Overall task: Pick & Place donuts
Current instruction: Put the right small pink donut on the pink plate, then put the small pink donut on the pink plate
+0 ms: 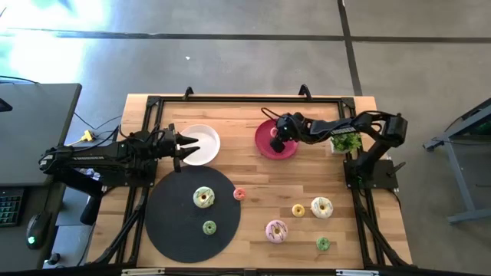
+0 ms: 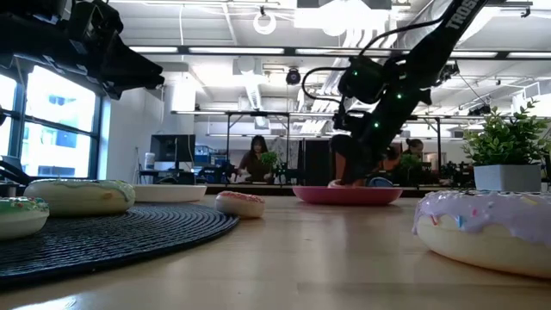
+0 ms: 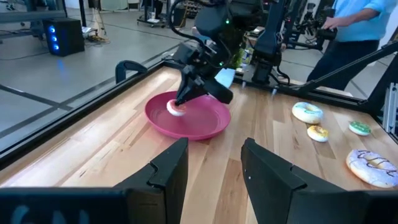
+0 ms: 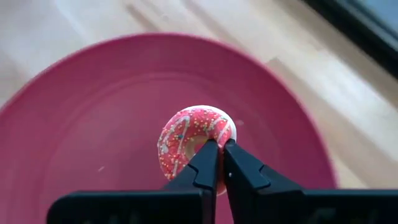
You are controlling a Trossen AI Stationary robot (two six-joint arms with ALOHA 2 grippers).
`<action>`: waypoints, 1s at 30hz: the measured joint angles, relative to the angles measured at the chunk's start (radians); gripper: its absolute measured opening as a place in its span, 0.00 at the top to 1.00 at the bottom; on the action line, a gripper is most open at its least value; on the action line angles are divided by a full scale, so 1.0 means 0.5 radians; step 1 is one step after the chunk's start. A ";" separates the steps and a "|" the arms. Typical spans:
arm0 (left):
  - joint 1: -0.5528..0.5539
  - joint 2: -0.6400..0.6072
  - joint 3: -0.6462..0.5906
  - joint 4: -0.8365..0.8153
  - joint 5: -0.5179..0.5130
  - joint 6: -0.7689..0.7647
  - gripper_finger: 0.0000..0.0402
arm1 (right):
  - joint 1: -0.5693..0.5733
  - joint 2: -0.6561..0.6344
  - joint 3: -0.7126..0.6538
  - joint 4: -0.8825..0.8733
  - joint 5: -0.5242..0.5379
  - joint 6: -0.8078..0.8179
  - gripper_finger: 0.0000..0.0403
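Observation:
My right gripper (image 1: 278,142) reaches over the red plate (image 1: 260,138) and is shut on a tiny pink sprinkled donut (image 4: 194,138), which also shows in the left wrist view as a donut (image 3: 176,109). My left gripper (image 1: 181,146) is open, hovering beside the white plate (image 1: 204,143) and touching nothing. Two donuts lie flat on the round black mat (image 1: 175,228): a cream one (image 1: 203,197) and a tiny green one (image 1: 209,227). On the bare wood lie a tiny pink donut (image 1: 239,194), a yellow one (image 1: 298,209), a white one (image 1: 321,207), a larger pink one (image 1: 276,230) and a green one (image 1: 323,244). My right gripper pinches the tiny pink donut by one side of its ring (image 4: 219,138), with one fingertip (image 4: 208,155) at the hole and the other on the outer edge. The fingers slant down from above. The donut is held low over the red plate (image 4: 74,130); whether it touches it, I cannot tell.
A small potted plant (image 1: 345,140) stands by the right arm's base near the table's far right. A black frame rail runs along the far edge (image 1: 245,98). Bare wood lies between the red plate and the mat. People show in the room behind (image 2: 256,157).

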 joint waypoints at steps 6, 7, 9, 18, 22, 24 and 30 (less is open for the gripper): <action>0.000 0.000 0.000 0.000 0.000 0.000 0.65 | -0.049 0.000 0.000 0.000 0.076 0.006 0.93; -0.001 -0.001 0.000 0.000 0.000 0.000 0.65 | -0.052 0.000 0.000 -0.004 0.041 0.004 0.92; -0.001 0.000 0.000 0.000 0.000 0.000 0.65 | -0.053 0.000 0.000 -0.011 -0.029 -0.003 0.89; 0.000 0.000 0.000 0.000 -0.011 0.000 0.65 | -0.052 0.000 0.000 -0.010 0.035 -0.042 0.70; 0.000 0.000 0.000 0.000 -0.011 -0.001 0.65 | -0.022 0.000 0.047 0.005 -0.154 -0.098 0.65; 0.000 0.000 0.000 0.000 -0.011 -0.001 0.65 | 0.026 0.000 0.090 0.033 -0.309 -0.157 0.64; 0.000 -0.001 0.000 0.000 -0.009 -0.030 0.65 | 0.253 0.000 0.209 0.216 -0.721 -0.256 0.64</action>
